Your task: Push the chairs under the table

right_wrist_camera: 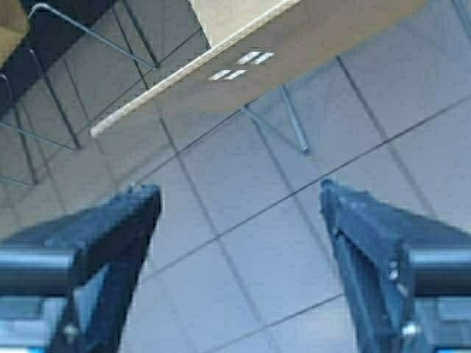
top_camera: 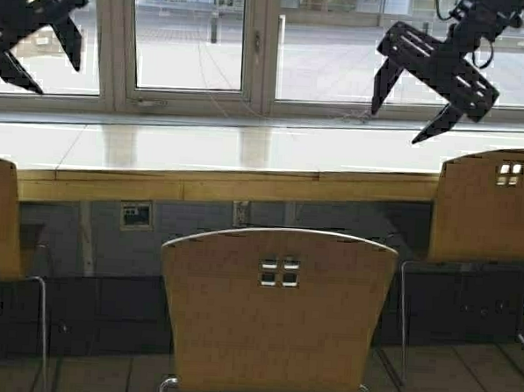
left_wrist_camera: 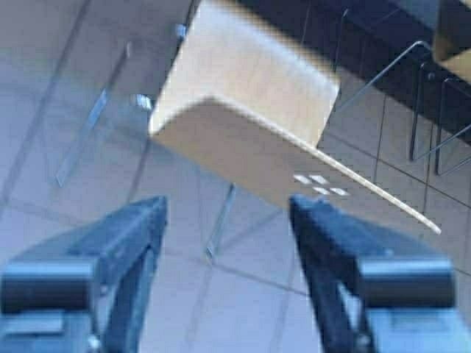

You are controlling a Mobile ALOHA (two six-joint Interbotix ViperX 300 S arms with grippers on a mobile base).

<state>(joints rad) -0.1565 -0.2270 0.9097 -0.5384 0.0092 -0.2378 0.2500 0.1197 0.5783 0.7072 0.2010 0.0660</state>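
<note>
While both claws, left and right, hang wide open and empty, the middle chair below them stands short of the table, awaiting a push on its back.

Wood, chrome and gloss in front of you.
Your chairs are smooth tan plywood with a soft matt sheen, on thin shiny chrome tube legs. The table has a pale glossy top that mirrors the window light, edged in light wood. The floor is smooth tile with a dull shine. Both grippers, left and right, look like matt black plastic.
</note>
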